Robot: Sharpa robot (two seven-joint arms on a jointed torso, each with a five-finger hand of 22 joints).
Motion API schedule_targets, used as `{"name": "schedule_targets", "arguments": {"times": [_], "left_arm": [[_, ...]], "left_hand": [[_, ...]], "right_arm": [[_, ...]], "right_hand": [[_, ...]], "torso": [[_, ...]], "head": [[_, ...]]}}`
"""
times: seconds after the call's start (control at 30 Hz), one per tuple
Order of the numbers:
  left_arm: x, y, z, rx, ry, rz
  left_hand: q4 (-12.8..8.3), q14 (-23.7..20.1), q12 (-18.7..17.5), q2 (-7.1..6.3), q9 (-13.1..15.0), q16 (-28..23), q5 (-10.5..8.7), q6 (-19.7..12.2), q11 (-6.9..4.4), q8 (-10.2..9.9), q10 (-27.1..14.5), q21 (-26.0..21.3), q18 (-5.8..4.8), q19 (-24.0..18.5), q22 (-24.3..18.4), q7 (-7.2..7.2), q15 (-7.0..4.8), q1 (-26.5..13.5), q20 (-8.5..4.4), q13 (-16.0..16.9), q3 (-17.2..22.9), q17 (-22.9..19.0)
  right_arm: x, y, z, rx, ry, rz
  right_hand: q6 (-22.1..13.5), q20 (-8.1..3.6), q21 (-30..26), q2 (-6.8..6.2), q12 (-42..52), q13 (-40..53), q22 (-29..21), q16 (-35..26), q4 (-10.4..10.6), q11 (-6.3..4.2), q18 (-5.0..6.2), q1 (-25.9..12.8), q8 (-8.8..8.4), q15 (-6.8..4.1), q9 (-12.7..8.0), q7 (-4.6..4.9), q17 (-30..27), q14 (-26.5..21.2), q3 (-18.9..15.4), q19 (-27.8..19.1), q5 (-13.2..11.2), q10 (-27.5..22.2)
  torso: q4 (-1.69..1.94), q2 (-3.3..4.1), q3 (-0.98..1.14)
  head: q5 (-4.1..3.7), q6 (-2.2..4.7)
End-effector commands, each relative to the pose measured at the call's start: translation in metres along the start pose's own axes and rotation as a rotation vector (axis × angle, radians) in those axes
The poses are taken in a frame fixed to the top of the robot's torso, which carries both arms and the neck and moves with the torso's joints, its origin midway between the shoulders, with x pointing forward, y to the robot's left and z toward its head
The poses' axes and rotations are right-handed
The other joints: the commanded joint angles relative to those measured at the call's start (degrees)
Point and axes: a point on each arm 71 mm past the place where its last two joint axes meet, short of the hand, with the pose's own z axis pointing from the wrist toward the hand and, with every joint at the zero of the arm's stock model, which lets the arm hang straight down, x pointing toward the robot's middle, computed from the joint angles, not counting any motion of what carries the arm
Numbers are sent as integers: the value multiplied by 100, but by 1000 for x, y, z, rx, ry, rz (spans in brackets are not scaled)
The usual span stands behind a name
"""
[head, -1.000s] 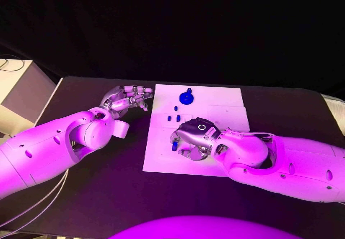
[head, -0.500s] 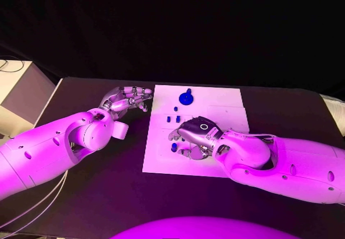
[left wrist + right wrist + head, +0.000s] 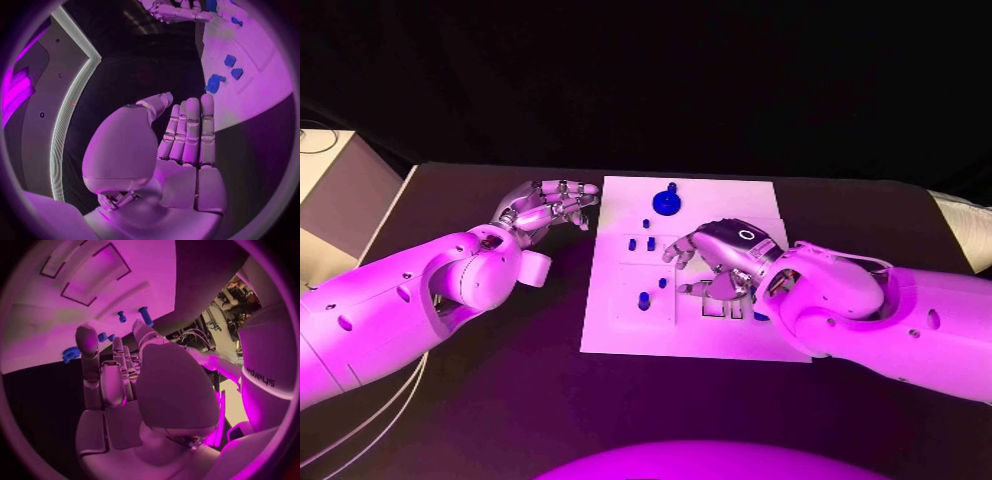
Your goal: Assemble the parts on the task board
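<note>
The white task board (image 3: 733, 200) lies mid-table. A large round blue part (image 3: 668, 202) stands near its far edge. Two small blue parts (image 3: 640, 243) lie side by side below it, and two more blue parts (image 3: 643, 300) lie lower on the left half. My right hand (image 3: 718, 262) hovers over the board's middle, fingers apart and holding nothing. In the right wrist view the right hand (image 3: 119, 370) has small blue parts (image 3: 145, 315) beyond its fingertips. My left hand (image 3: 553, 205) hangs off the board's left edge. The left hand (image 3: 181, 135) is empty, fingers straight, with blue parts (image 3: 214, 82) ahead.
A pale box (image 3: 336, 190) stands at the table's left edge. Rectangular black outlines mark the board near my right hand. Black table surface (image 3: 516, 380) stretches in front of the board and to both sides.
My right hand let go of a small blue part on the board's left half, then moved right and away from it. The left hand has stayed put.
</note>
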Motion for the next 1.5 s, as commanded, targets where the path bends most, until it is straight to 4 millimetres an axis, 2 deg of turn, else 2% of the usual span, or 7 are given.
{"name": "schedule_targets", "arguments": {"times": [0.03, 0.2, 0.27, 0.33, 0.47, 0.77, 1.5], "left_arm": [[3, -1, 0, 11, 22, -12], [5, -1, 1, 14, 27, -15], [6, -1, 1, 15, 32, -16], [7, -1, 2, 17, 37, -18], [8, -1, 2, 17, 40, -20], [9, -1, 2, 15, 44, -21], [9, 1, 1, 10, 42, -22]], "left_hand": [[16, -7, 34, -10, -3, 29, 31, -35, 4, 22, -38, -31, 34, 36, -7, 12, 34, -1, 7, -9, -19, -9], [18, -8, 35, -11, -3, 29, 31, -37, 4, 22, -38, -33, 33, 36, -8, 12, 35, -3, 7, -9, -20, -9], [18, -8, 35, -11, -3, 29, 31, -37, 4, 22, -38, -33, 33, 36, -8, 12, 35, -3, 7, -9, -20, -9], [30, -9, 43, -25, -6, 32, 29, -51, 6, 21, -41, -40, 32, 36, -12, 15, 38, -19, 10, -8, -35, -9], [30, -9, 43, -25, -6, 32, 29, -51, 6, 21, -41, -40, 32, 36, -12, 15, 38, -19, 10, -8, -35, -9], [47, 21, 61, -19, -7, 64, 34, -60, 2, 30, -47, -37, 35, 61, -13, 10, 36, -26, 12, -8, -42, 1], [52, 31, 68, -19, -7, 79, 34, -62, 1, 35, -50, -31, 35, 74, -11, 8, 35, -26, 12, -7, -45, 7]], "right_arm": [[-8, -20, -6, 74, 13, 261], [-15, -55, -22, 209, 31, 422], [-16, -67, -28, 262, 38, 463], [-15, -82, -37, 340, 61, 496], [-15, -100, -53, 441, 83, 476], [-12, -112, -78, 593, 149, 339], [-6, -93, -105, 696, 201, 179]], "right_hand": [[268, -28, -26, -36, 113, 65, 12, -25, 177, 10, 32, 11, 159, -18, 34, 104, -6, 15, 186, 1, 170, 422], [299, -179, 232, -148, 1017, 812, 305, 166, 191, -236, -11, -305, 338, -200, 78, -80, 372, 120, 91, 179, 474, 1169], [308, -245, 492, -243, 2968, 2733, 586, 324, 117, -251, -77, -419, 515, -272, 194, -217, 658, 198, -155, 335, 573, 1103], [347, -274, 762, -57, 5699, 5615, 888, 531, 186, -273, -107, -559, 803, -251, 448, -236, 1090, 277, -270, 459, 697, 1159], [212, -242, 1168, 142, 7282, 7361, 1335, 761, 180, -306, -200, -920, 1098, -274, 807, -222, 1617, 372, -675, 622, 707, 1638], [505, -317, 1638, 275, 7750, 7909, 1818, 924, 229, -422, -281, -1248, 1210, -351, 856, -337, 2032, 445, -999, 779, 708, 1976], [534, -342, 1869, 428, 7769, 8023, 2138, 1016, 256, -448, -326, -2176, 1265, -372, 909, -370, 2295, 486, -2091, 828, 1035, 2023]], "torso": [[-8, -7, -6], [-23, -24, -20], [-29, -35, -23], [-26, -38, -26], [-54, -48, -20], [-108, -70, 2], [-88, -69, -16]], "head": [[-141, 49], [-279, 83], [-306, 86], [-373, 104], [-413, 98], [-436, 75], [-552, 41]]}}
